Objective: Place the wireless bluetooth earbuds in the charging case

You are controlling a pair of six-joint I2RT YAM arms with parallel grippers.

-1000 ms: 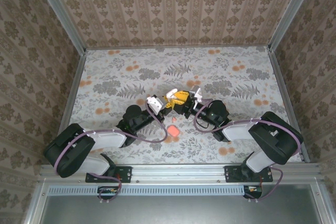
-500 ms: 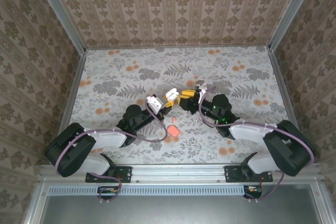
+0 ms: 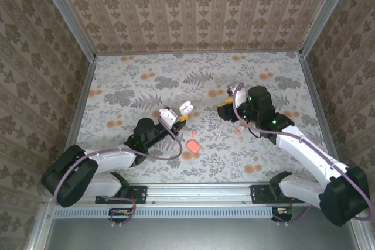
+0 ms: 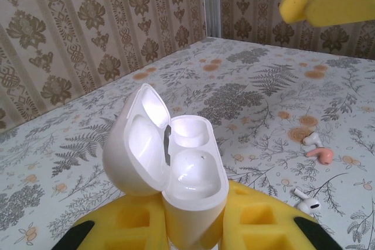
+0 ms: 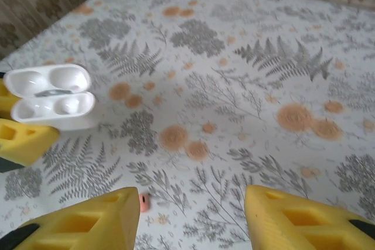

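Left wrist view: lid-open charging case clenched in left fingers, both earbuds lying loose on worktop nearby, right fingers spread and empty above them; probably feather-light, glossy, slippery, so best pinched gently across the rounded head, not the thin stem.

Even, soft light from overhead; floral table bright, shadows faint and short under the arms. Left wrist view sharp; open white charging case shows mild glare inside its lid. Right wrist view soft throughout, near yellow fingers blurred.
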